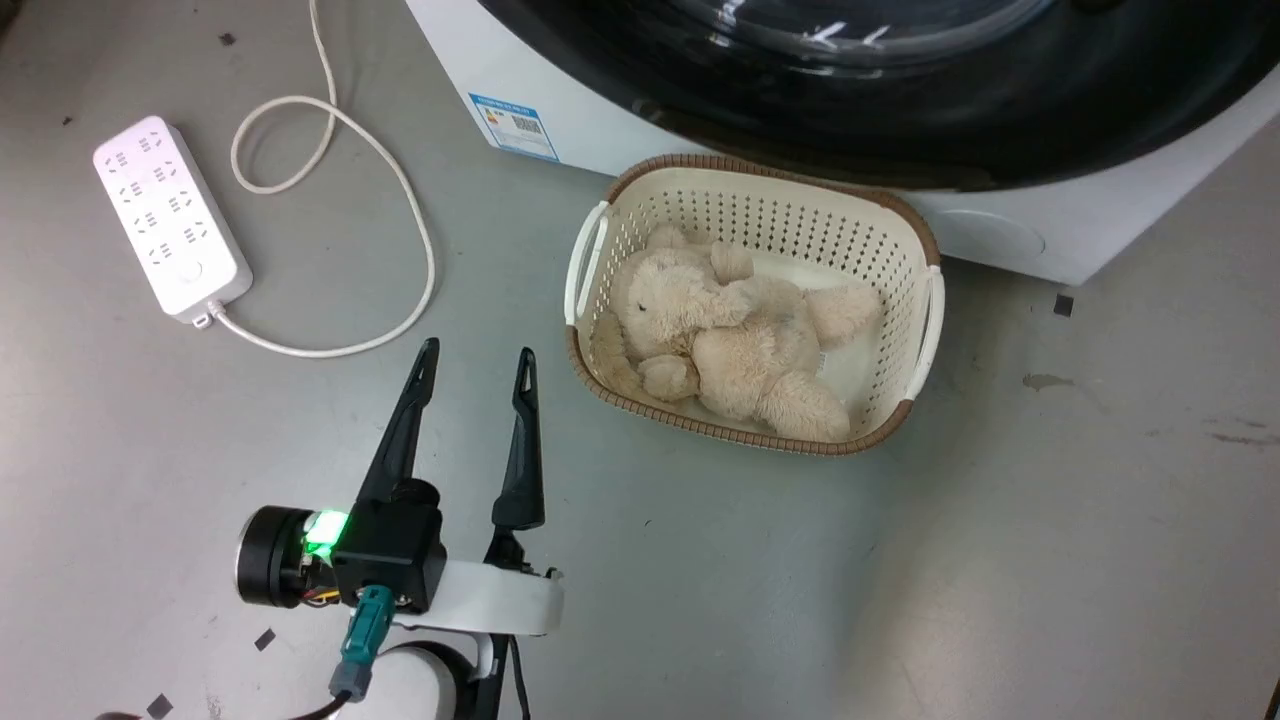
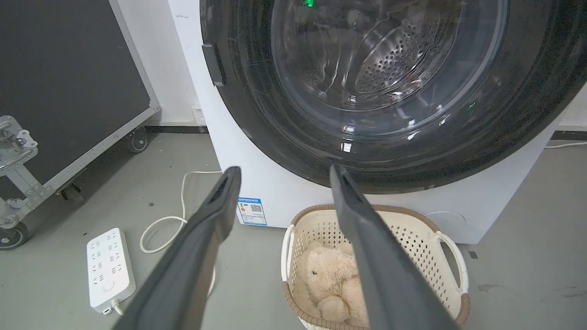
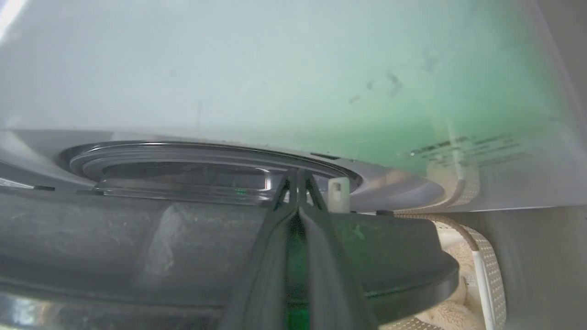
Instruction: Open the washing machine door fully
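Note:
The washing machine door has a wide glossy black rim and bulging glass. It stands slightly ajar from the white washing machine. In the right wrist view my right gripper is shut, its tips pushed into the gap between the door's dark inner rim and the machine's white front, beside a small white latch piece. My left gripper hangs open over the floor, well short of the door, with nothing between its fingers.
A cream perforated basket holding a beige plush toy sits on the floor just below the door. A white power strip and its looped cord lie to the left. A black wheeled case stands further left.

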You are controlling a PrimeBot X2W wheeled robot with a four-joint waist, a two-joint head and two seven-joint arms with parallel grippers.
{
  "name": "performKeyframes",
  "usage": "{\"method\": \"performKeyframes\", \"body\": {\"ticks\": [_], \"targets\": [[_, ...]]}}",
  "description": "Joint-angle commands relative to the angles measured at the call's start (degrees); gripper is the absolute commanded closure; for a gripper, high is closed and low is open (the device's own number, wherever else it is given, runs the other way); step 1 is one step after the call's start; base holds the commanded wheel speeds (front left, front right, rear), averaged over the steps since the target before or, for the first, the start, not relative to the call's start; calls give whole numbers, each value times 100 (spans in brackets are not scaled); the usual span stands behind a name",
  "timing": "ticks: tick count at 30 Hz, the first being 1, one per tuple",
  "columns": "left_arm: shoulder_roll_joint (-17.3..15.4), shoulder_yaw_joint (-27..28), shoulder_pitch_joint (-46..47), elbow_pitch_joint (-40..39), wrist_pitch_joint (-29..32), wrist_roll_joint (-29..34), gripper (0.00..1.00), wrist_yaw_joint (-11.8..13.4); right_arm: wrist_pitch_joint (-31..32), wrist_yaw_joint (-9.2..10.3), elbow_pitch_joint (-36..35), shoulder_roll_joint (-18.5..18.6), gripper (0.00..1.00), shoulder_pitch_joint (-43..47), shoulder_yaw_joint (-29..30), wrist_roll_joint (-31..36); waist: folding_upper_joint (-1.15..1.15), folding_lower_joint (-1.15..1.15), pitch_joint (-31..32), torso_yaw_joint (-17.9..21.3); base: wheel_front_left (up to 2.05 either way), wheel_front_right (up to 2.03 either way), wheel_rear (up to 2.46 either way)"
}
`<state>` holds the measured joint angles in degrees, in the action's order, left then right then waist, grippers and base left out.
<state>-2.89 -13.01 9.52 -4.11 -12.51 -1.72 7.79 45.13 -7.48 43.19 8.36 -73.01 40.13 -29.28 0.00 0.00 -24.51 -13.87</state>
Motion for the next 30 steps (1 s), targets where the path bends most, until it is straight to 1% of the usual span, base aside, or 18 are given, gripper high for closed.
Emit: {"method": "performKeyframes", "body": {"ticks": [1,2,6,7,8,12,13,18,23,30], "targets": [[-17,-40,88,-14,-56,-24,0,33,104,-2,131,-74,100,-110,36,-45,0,0,15,-3,0,0,0],[-20,-54,95,-3,-80,-28,0,45,241,-2,148,-82,100,-56,115,-65,0,0,66,0,0,0,0],[-36,-73,90,18,-116,-32,0,58,467,-2,155,-119,100,93,202,-101,0,0,187,22,0,0,0],[-53,-85,78,38,-140,-41,0,56,628,-2,117,-170,100,209,255,-166,0,0,282,47,0,0,0],[-53,-85,78,38,-140,-41,0,56,628,-2,117,-170,100,209,255,-166,0,0,282,47,0,0,0],[-92,-123,17,107,-188,-55,0,50,994,-1,22,-325,100,487,365,-361,0,0,532,111,0,0,0],[-114,-160,-51,162,-224,-70,0,46,1323,-1,-60,-434,100,730,358,-495,0,0,724,160,0,0,0],[-144,-185,-222,244,-249,-105,0,23,1717,-1,-258,-535,100,1325,199,-732,0,0,1072,259,0,0,0],[-164,-201,-413,385,-249,-176,0,-57,1891,-1,-106,-545,100,1953,-399,-1345,0,0,1389,333,0,0,0],[-219,-255,-618,524,-249,-193,0,-143,1807,-1,83,-547,100,2668,-1715,-2590,0,0,1672,376,0,0,0]]}}
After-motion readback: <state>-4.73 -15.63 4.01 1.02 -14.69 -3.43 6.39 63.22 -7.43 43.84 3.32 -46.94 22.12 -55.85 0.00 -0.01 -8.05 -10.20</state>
